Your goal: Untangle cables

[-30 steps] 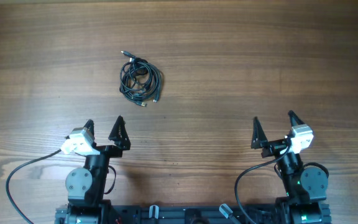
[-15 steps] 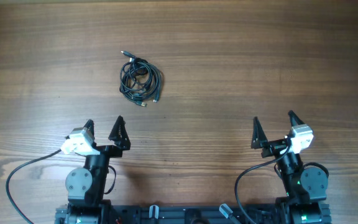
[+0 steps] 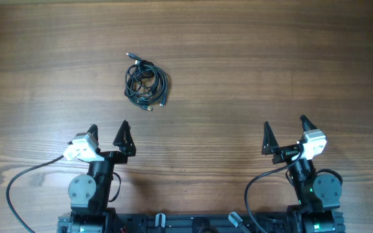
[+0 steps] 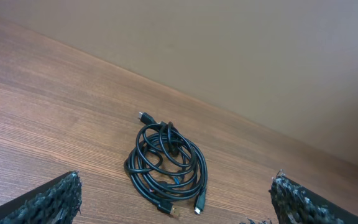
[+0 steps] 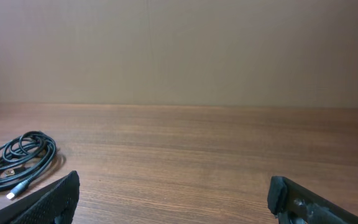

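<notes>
Overhead view: a wooden table (image 3: 271,52) seen from above. The cables (image 3: 146,86), a small bundle of thin black cords wound in overlapping loops, lie on the table's left half, toward the far side. The left gripper (image 3: 108,126) sits near the front edge, roughly in line with the bundle but well apart from it. Its fingers are spread wide and hold nothing. The right gripper (image 3: 284,123) is also spread and empty, and is farther from the bundle.

Left wrist view: the cables sit centred between two dark fingers (image 4: 48,200) at the bottom corners. One plug pokes out at the bundle's far side and two at its near edge.

Right wrist view: the bundle lies at the far left, beyond the left-hand finger (image 5: 48,202).

The cords look light, limp and smooth, so a pulled loop would likely drag the whole bundle. A protruding plug or an outer loop seems the best hold, with the other hand pinning the rest.
</notes>
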